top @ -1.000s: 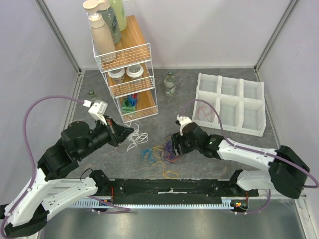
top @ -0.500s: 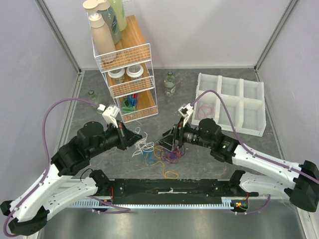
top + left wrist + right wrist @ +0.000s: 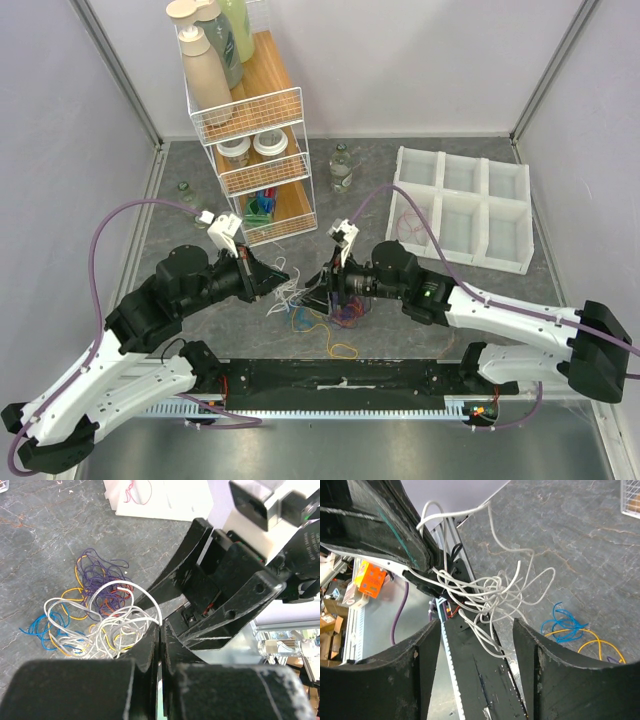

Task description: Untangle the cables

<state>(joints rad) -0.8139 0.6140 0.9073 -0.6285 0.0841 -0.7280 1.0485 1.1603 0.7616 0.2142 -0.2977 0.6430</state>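
While left gripper [image 3: 159, 630] pinches white cable [image 3: 131, 586], right gripper [image 3: 476, 626] spread; pink-red cable [image 3: 408, 228] in tray [image 3: 483, 190].

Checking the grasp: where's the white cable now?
Top view, centre: white cable pinched in the left gripper, just left of the coloured tangle, right gripper open opposite.

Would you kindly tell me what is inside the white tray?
A pink-red cable loop lies in the tray's near-left compartment. The right arm's hose crosses over that compartment and hides part of it; nothing else shows inside.
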